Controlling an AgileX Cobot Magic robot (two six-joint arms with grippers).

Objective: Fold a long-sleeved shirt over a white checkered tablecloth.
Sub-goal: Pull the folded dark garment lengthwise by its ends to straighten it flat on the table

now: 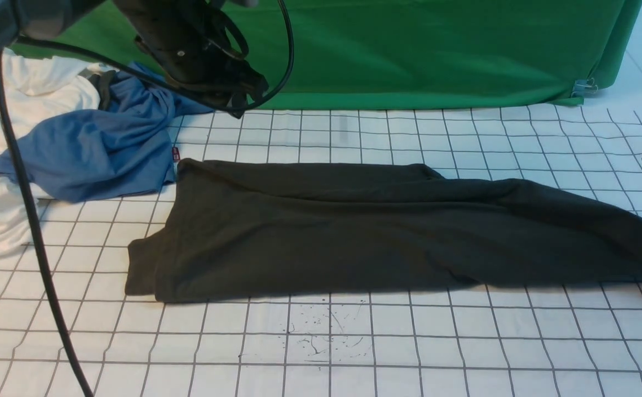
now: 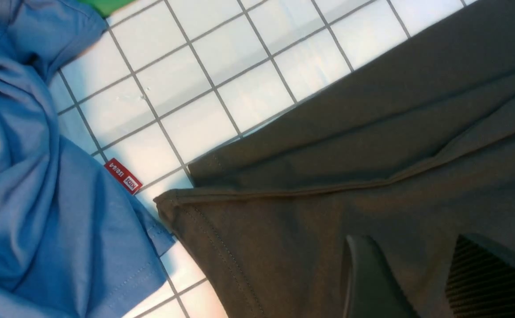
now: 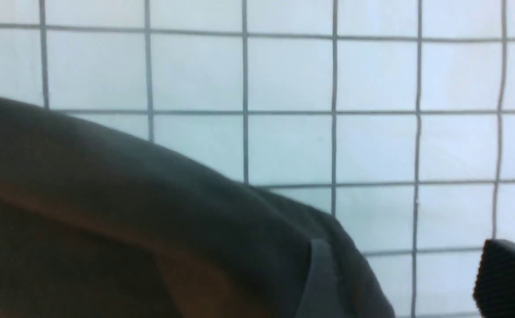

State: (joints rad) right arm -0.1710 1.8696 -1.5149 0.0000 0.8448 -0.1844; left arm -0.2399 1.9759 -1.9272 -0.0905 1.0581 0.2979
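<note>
Bare tablecloth foremost, black shirt beside blue shirt, left pincer, right pincer parted

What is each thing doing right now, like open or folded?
long-sleeved shirt, folded into a long strip, lying on the tablecloth
blue shirt, crumpled
white garments, heaped
white checkered tablecloth, spread out
left gripper, jaws half open
right gripper, jaws open
</note>
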